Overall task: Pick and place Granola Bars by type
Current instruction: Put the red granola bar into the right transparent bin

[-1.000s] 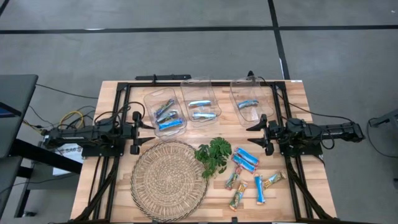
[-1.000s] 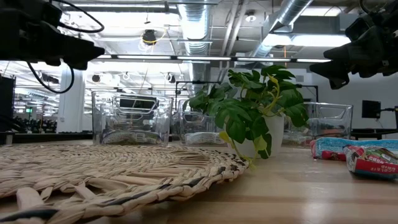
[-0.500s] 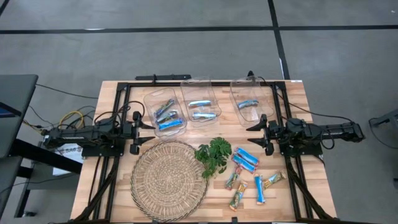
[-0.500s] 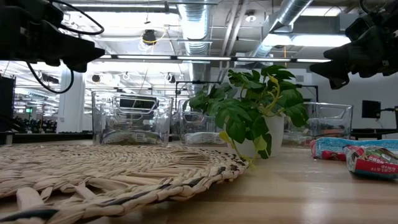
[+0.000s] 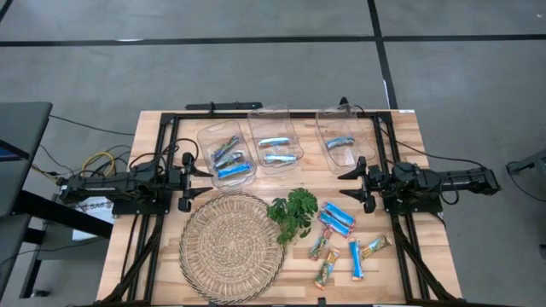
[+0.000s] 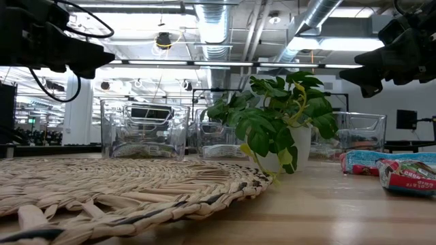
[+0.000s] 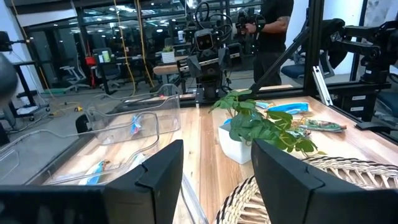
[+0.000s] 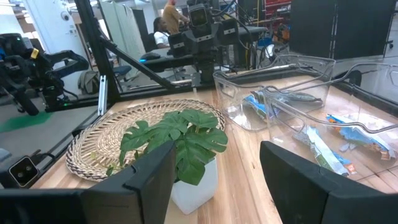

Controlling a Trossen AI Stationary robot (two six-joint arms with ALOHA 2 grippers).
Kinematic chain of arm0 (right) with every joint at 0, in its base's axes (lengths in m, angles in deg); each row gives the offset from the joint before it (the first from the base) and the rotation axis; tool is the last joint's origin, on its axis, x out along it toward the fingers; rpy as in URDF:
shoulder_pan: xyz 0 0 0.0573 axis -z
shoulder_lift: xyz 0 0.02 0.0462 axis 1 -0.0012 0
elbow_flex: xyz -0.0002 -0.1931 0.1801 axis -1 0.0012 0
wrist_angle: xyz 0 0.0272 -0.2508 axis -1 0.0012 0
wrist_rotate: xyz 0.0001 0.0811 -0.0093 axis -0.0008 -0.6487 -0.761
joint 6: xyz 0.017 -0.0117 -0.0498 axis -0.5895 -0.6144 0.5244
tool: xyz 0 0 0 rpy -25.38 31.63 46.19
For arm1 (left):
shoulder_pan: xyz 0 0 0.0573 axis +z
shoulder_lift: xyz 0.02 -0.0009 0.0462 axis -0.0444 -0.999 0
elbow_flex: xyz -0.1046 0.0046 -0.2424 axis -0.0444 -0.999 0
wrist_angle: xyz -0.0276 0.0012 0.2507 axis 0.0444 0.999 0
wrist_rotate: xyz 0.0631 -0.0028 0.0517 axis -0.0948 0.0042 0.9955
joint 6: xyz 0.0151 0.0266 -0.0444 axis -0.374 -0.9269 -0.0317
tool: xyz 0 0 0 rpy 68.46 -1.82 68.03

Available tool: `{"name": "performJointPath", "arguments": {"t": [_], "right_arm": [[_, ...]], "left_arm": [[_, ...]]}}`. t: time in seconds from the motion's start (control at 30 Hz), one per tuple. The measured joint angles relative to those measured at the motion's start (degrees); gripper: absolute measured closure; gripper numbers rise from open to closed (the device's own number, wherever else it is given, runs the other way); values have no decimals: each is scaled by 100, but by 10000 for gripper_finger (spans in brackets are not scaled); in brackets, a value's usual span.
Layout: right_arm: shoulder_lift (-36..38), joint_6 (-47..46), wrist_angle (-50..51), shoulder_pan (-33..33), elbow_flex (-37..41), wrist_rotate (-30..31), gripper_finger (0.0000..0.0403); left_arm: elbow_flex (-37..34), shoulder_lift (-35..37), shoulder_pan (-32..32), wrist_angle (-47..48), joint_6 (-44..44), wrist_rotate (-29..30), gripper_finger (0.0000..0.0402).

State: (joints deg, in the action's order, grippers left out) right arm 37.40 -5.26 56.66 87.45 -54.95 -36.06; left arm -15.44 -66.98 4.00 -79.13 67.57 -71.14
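Several loose granola bars lie flat on the table at the front right: bright blue ones [image 5: 337, 218] and tan multicoloured ones [image 5: 325, 247]. Other blue and blue-and-silver bars lie in three clear bins, left [image 5: 225, 152], middle [image 5: 277, 147] and right [image 5: 343, 141]. My left gripper [image 5: 189, 182] [image 7: 216, 180] is open and empty at the table's left, above the surface. My right gripper [image 5: 360, 184] [image 8: 217, 180] is open and empty at the right, level with the bins' near ends, behind the loose bars.
A round woven mat [image 5: 232, 247] lies at the front left. A small potted green plant [image 5: 293, 213] stands between the mat and the loose bars. A black frame [image 5: 281, 112] runs around the table. People and other rigs show in the room beyond.
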Motion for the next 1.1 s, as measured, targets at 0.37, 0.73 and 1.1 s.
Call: {"name": "performJointPath", "arguments": {"t": [0.37, 0.73, 1.1], "right_arm": [[4, -3410, -260, -103, -3, 109, 178], [-1503, -4021, 1787, -484, -1565, 448, 178], [-4919, -3922, 2998, -1894, -3418, 444, 178]], "left_arm": [[-2, 0, 0, 0, -15, 0, 219], [-4, 0, 0, 0, -20, 0, 219], [-7, 0, 0, 0, -20, 0, 219]]}}
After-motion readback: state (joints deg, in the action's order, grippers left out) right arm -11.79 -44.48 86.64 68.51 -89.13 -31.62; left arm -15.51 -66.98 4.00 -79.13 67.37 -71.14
